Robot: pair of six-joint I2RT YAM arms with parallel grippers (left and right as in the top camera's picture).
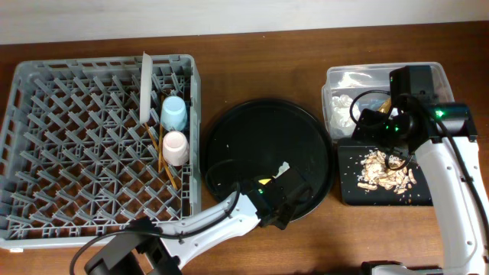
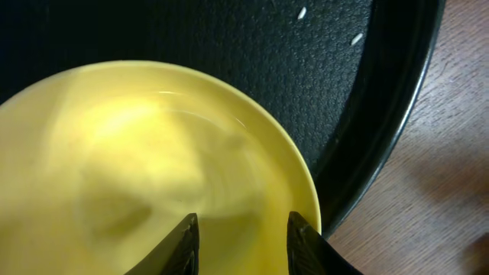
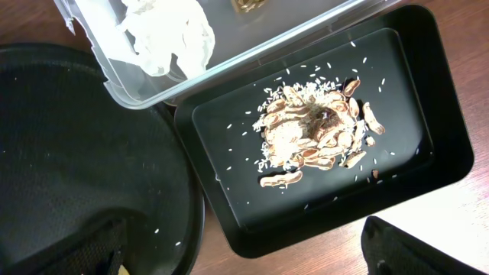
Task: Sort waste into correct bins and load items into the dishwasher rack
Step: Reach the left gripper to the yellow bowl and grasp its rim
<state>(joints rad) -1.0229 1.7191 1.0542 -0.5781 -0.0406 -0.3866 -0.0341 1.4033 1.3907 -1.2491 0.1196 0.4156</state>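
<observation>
From overhead, we saw the round black tray [image 1: 267, 126] at the middle of the desk [image 1: 252, 61]. Just left of it sat the grey dishwasher rack [image 1: 46, 153]. Along the rack wall nearest the tray stood the light-blue cup [image 1: 174, 113], the pink cup [image 1: 176, 147] and the chopsticks [image 1: 162, 156], with the pale plate [image 1: 145, 85] on edge a little farther from the tray. Right of the round tray lay the clear tub [image 1: 428, 72] holding the white napkin [image 1: 340, 103]. Beside the tub, also at the round tray's right, was the black rectangular tray [image 1: 351, 191] with the food scraps [image 1: 382, 172]. The left pincer [image 1: 286, 187] hung over the round tray's near part, where a sliver of the yellow bowl [image 1: 265, 182] showed. The right pincer [image 1: 380, 126] hovered where tub and rectangular tray met.

From the left wrist, the yellow bowl [image 2: 137, 176] filled most of the frame. It rested on the round tray [image 2: 367, 92], its rim close to the tray's raised lip, and two white grains [image 2: 302, 13] lay on the tray beyond it. The left pincer [image 2: 241, 244] was part open, its fingers [image 2: 187, 244] above the bowl's inside and gripping nothing.

From the right wrist, the round tray [image 3: 76, 145] lay at the left, with the rectangular tray [image 3: 443, 153] just beside it. The food scraps [image 3: 313, 130] were heaped in the rectangular tray's middle. The tub [image 3: 114, 92] held the napkin [image 3: 168, 38], and a bit of the foil wrapper [image 3: 248, 4] showed at the frame's top edge. The right pincer [image 3: 244, 244] was released, its fingers [image 3: 412, 248] wide apart and empty.
</observation>
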